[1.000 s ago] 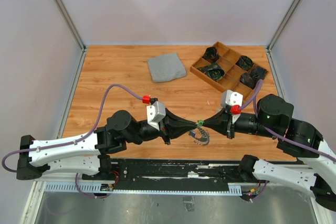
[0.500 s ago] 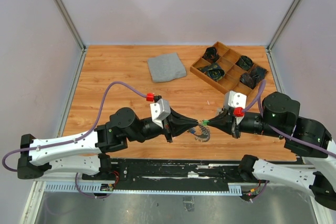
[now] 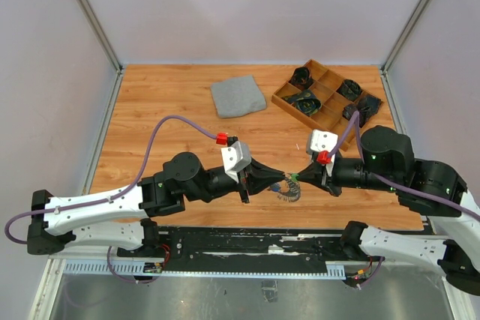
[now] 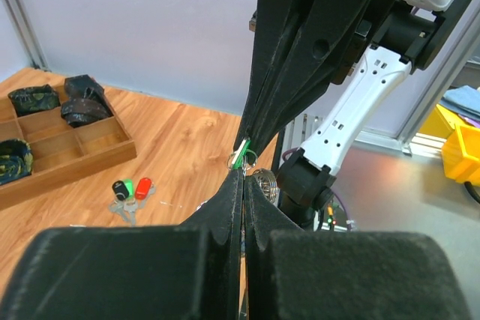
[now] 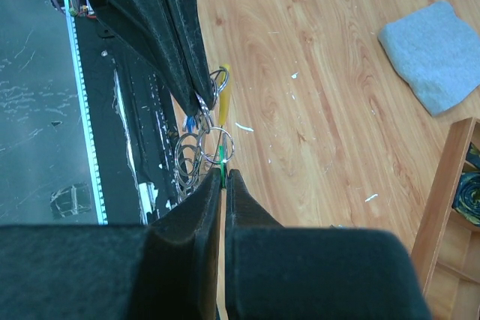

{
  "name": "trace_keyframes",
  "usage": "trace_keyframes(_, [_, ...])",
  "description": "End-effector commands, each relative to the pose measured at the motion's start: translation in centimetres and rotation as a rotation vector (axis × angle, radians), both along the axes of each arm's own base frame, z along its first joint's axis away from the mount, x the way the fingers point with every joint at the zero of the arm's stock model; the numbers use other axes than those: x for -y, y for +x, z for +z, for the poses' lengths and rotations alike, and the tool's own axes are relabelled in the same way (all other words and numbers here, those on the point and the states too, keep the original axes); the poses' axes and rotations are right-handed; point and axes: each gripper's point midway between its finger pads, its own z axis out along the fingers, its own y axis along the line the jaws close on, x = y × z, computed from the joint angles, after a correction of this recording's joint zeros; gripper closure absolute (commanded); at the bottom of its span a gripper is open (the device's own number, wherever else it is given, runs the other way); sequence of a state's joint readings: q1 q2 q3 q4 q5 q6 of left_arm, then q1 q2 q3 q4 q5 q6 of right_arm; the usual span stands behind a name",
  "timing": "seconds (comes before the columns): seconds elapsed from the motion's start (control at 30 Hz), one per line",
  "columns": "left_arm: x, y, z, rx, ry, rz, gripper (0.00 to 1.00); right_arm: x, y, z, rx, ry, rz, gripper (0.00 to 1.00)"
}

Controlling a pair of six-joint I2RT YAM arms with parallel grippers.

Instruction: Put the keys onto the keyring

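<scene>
Robotics lab cell: pale panel walls [image 3: 255,5], aluminium posts [image 3: 88,13], wooden tabletop [image 3: 165,103], yellow bins [image 4: 461,151]

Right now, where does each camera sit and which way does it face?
Top external: above and behind the arms, looking down on the table; both arms show.
Left wrist: looks along the left gripper at the right gripper.
Right wrist: looks along the right gripper at the left gripper, cloth beyond.
Both wrist views share the green key and keyring.
</scene>
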State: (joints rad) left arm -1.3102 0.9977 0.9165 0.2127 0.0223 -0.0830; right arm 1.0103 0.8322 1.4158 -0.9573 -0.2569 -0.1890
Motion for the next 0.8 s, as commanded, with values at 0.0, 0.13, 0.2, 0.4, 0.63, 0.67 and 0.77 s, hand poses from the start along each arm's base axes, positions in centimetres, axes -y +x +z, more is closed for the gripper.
trace_keyframes(0.0, [-0.2, 0.3, 2.6, 0.028, -0.059, 0.011, 0.99, 0.5, 0.0, 0.4, 0.021, -0.011, -0.002, 0.99])
trace_keyframes(0.13, [-0.2, 0.3, 2.3, 0.023, -0.049, 0.012, 0.99, 0.2, 0.0, 0.6, 0.021, -0.001, 0.006, 1.00])
trace_keyframes(0.2, [-0.1, 0.3, 2.3, 0.023, -0.047, 0.010, 0.99, 0.2, -0.1, 0.7, 0.020, 0.005, 0.009, 0.99])
trace_keyframes(0.4, [0.0, 0.3, 2.1, 0.017, -0.043, 0.009, 0.99, -0.2, -0.4, 0.6, 0.012, 0.013, 0.029, 0.99])
trace_keyframes(0.63, [0.1, 0.3, 2.3, 0.019, -0.047, 0.007, 1.00, -0.2, -0.5, 0.0, -0.001, -0.002, 0.038, 0.99])
trace_keyframes(0.67, [0.1, 0.2, 2.4, 0.019, -0.050, 0.005, 1.00, -0.2, -0.5, -0.2, -0.004, -0.008, 0.037, 0.99])
trace_keyframes(0.77, [0.1, 0.2, 2.6, 0.019, -0.056, 0.002, 0.99, -0.2, -0.3, -0.6, -0.008, -0.024, 0.033, 0.99])
